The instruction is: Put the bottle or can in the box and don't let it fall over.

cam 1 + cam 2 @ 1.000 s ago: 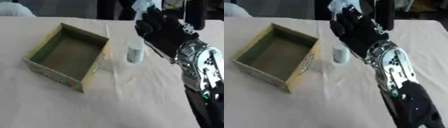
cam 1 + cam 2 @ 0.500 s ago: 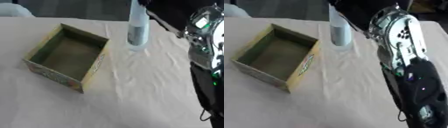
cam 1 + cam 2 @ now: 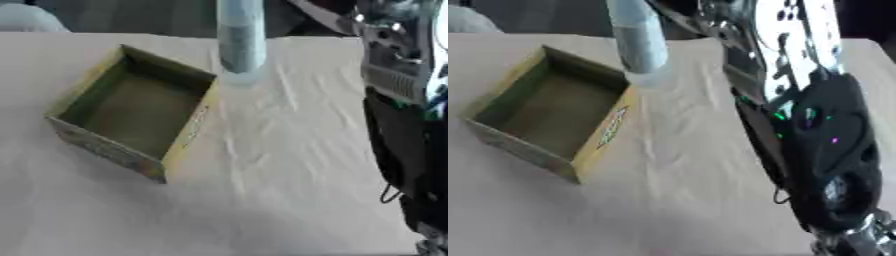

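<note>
A pale blue-grey bottle (image 3: 241,37) hangs upright in the air, its top cut off by the upper edge. Its base is just past the far right corner of the open yellow-green cardboard box (image 3: 191,125), which stands empty on the white cloth. My right hand (image 3: 677,9) shows only as a dark part beside the bottle's top and holds it there. The silver and black right arm (image 3: 794,60) runs down the right side. My left hand is in no view.
The white cloth (image 3: 289,175) is wrinkled in front of the box and to its right. A pale rounded object (image 3: 26,17) lies at the far left corner. The table's far edge runs just behind the box.
The bottle has risen off the cloth and now hangs higher, a little nearer the box's far corner. My right arm has lifted with it, and the hand has mostly left the view.
</note>
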`<action>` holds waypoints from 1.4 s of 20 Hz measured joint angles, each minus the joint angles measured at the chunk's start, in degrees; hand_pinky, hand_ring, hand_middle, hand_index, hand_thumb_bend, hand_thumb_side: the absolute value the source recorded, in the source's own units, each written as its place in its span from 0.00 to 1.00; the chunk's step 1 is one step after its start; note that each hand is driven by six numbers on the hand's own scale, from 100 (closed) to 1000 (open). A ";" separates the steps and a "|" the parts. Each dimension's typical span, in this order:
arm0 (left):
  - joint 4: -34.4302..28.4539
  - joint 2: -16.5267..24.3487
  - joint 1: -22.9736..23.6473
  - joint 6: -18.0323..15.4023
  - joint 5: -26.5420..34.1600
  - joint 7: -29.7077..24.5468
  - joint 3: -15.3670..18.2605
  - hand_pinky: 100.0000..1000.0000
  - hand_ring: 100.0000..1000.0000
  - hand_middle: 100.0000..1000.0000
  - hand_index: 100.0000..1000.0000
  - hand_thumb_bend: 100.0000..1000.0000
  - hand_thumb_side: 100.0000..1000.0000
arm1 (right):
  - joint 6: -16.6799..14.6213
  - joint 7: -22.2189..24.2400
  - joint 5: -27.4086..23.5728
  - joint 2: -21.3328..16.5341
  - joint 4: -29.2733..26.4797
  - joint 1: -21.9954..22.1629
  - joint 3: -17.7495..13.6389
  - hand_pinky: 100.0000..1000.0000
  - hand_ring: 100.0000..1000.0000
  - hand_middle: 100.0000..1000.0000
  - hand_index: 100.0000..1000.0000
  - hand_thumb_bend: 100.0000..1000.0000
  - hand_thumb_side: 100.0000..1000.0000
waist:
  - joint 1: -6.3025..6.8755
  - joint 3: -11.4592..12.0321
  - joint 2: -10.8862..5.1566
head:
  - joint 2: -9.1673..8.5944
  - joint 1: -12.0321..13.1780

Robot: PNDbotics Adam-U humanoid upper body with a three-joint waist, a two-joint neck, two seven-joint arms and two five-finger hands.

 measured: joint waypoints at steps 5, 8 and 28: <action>0.00 -0.94 -1.79 -0.60 0.49 0.63 0.00 1.00 0.97 1.00 0.87 0.10 0.79 | -0.85 -1.37 -1.12 0.79 0.17 -2.89 1.72 0.00 0.00 0.00 0.88 0.25 0.57 | 0.11 1.74 0.84 | -0.09 -1.72; -0.01 -1.49 -2.94 -0.98 0.77 1.02 0.00 1.00 0.97 1.00 0.87 0.11 0.78 | -1.01 -1.54 -1.74 1.16 2.30 -4.99 3.19 0.00 0.00 0.00 0.88 0.26 0.57 | 0.12 2.99 1.24 | -0.39 -2.50; -0.06 -4.17 -9.90 -5.17 2.34 8.14 0.71 1.00 0.93 1.00 0.84 0.21 0.66 | 0.98 5.93 -0.75 4.64 25.39 -8.97 10.14 0.00 0.00 0.00 0.86 0.27 0.55 | -0.56 8.98 4.16 | -2.73 -7.62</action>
